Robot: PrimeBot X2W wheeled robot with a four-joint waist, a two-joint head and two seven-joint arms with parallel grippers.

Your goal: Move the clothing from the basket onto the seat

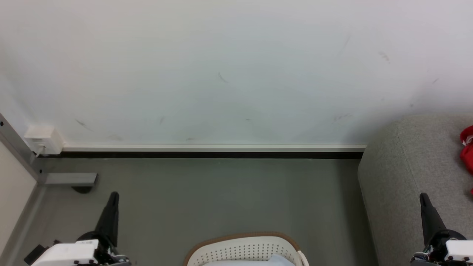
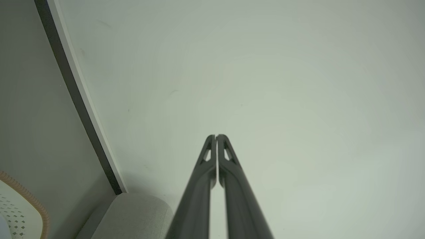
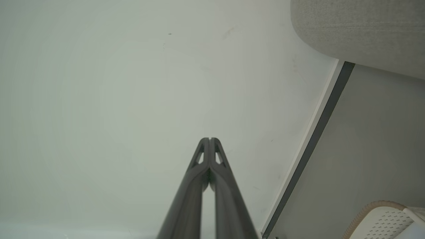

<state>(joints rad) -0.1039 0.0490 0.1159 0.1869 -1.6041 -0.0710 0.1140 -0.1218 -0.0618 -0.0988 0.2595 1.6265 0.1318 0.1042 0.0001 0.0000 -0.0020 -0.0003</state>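
The white perforated basket (image 1: 245, 249) with its tan rim sits on the floor at the bottom centre of the head view; a pale fold lies inside it. The same basket (image 2: 18, 214) shows at the left wrist view's lower left corner, and the basket (image 3: 386, 220) sits at the right wrist view's lower right. The grey seat (image 1: 414, 177) fills the right side, with red clothing (image 1: 468, 149) lying on it at the frame's edge. My left gripper (image 1: 114, 195) is shut and empty at the lower left. My right gripper (image 1: 423, 197) is shut and empty, standing in front of the seat.
A white wall (image 1: 221, 74) with a dark skirting strip (image 1: 207, 155) runs across ahead. A white socket box (image 1: 42, 140) and a grey metal bracket (image 1: 70, 179) sit at the left by a beige panel (image 1: 13, 192). Grey floor (image 1: 221, 195) lies between basket and wall.
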